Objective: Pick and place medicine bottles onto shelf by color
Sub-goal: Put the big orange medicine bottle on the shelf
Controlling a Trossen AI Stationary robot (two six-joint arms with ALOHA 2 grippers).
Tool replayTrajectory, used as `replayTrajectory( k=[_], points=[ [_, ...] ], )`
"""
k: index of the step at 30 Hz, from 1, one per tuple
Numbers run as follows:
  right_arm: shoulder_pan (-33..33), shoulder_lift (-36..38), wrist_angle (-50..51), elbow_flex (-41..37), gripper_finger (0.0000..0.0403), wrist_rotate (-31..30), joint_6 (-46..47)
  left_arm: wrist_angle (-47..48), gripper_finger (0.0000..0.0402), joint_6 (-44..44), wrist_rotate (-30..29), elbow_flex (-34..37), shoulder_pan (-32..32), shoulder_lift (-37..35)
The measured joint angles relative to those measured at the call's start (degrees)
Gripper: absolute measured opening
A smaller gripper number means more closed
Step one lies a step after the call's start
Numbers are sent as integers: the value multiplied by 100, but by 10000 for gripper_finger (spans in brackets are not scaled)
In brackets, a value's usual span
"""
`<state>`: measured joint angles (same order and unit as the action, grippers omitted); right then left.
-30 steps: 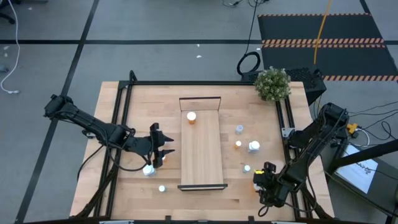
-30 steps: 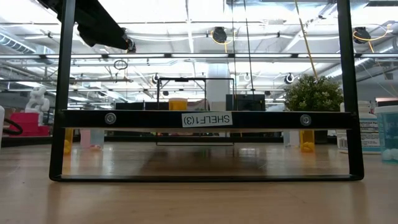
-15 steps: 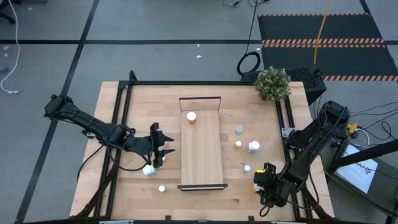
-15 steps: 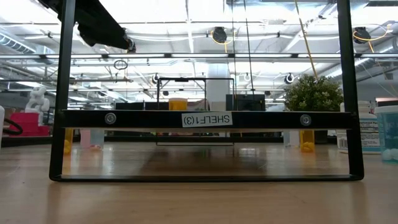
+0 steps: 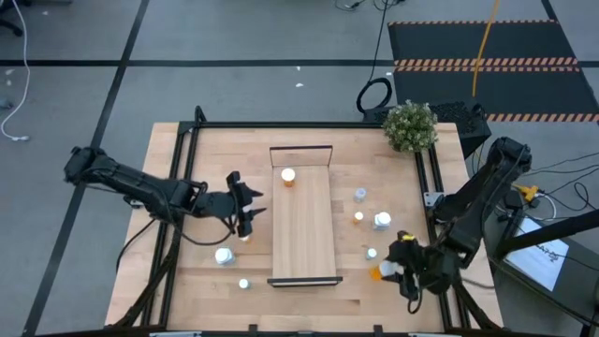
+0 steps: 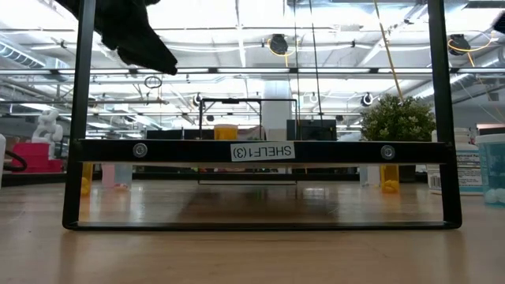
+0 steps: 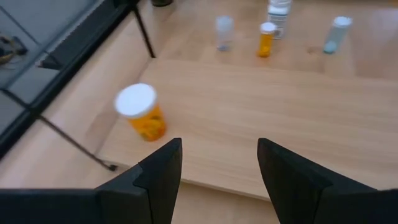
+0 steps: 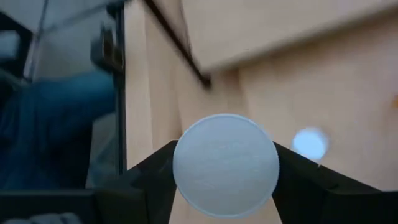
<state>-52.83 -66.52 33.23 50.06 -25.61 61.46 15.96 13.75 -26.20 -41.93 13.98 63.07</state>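
Counter (image 5: 187, 159): wood, carries the shelf and loose bottles.
Shelf (image 5: 304, 229): long board at the middle; one orange bottle (image 5: 288, 176) stands at its far end.
Left gripper (image 5: 247, 213): just beside the shelf's left edge, jaws apart, holding nothing.
Right gripper (image 5: 386, 270): at the near right of the shelf, jaws clamped on an orange white-capped bottle (image 8: 225, 165).
Other bottles: four (image 5: 374, 220) right of the shelf, three (image 5: 225, 256) left.

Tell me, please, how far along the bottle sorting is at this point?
Done: one orange bottle stands on the shelf. In hand: the right gripper, jaws shut on a white-capped bottle, is right of the shelf; the left gripper hovers at its left edge. Left: three bottles left of the shelf, four more to its right.
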Motion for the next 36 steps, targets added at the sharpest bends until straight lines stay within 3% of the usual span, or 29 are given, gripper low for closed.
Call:
replayTrajectory(
  k=[8,14,18,26,36],
  points=[
    [984,828,122,0,206,-135,-857,82,209,-302,70,-2,-320,-2],
    [2093,1329,176,0,205,-112,-1458,67,209,-364,78,0,-352,-2],
    [3066,1457,92,53,205,321,-2039,24,209,-456,79,-2,-352,-2],
    [4910,908,78,821,204,1560,-3400,-42,209,-653,77,-2,-371,-2],
    [6068,-483,188,2009,208,2508,-4814,-275,209,-702,75,-6,-542,-17]
  ],
)
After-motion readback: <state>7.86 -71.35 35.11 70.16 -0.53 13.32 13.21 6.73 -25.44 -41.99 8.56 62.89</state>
